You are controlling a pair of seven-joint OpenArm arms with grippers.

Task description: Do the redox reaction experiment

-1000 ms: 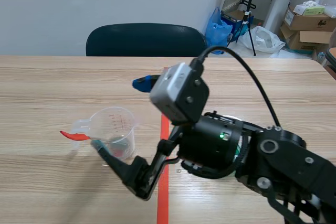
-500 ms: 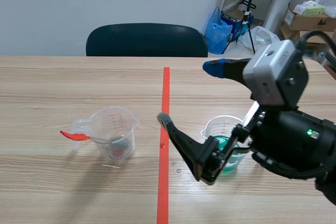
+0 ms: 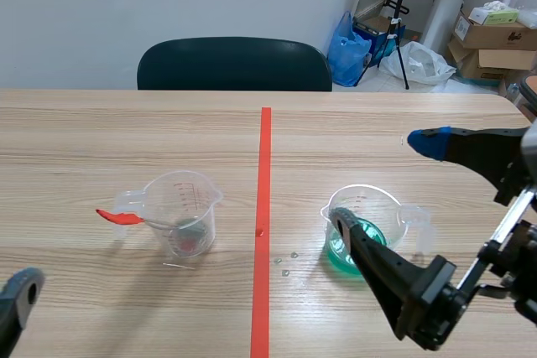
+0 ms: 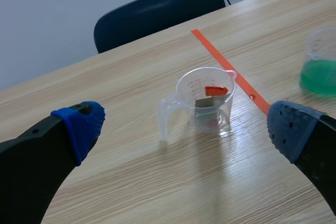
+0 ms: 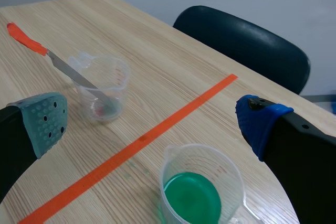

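A clear measuring cup stands left of the red tape line, with a red-handled metal tool leaning in it. In the left wrist view the cup holds a grey piece and something red. A second clear cup with green liquid stands right of the line. My right gripper is open above and just in front of the green cup, holding nothing. My left gripper is open, well short of the tool cup; only one finger shows in the scene view.
A dark chair stands behind the table's far edge. A few small drops lie on the wood just right of the tape line. Boxes and bags sit beyond the far right corner.
My right arm has swung back from the tool cup, across the tape line, to the green cup's side. The left finger has come into view at the lower left.
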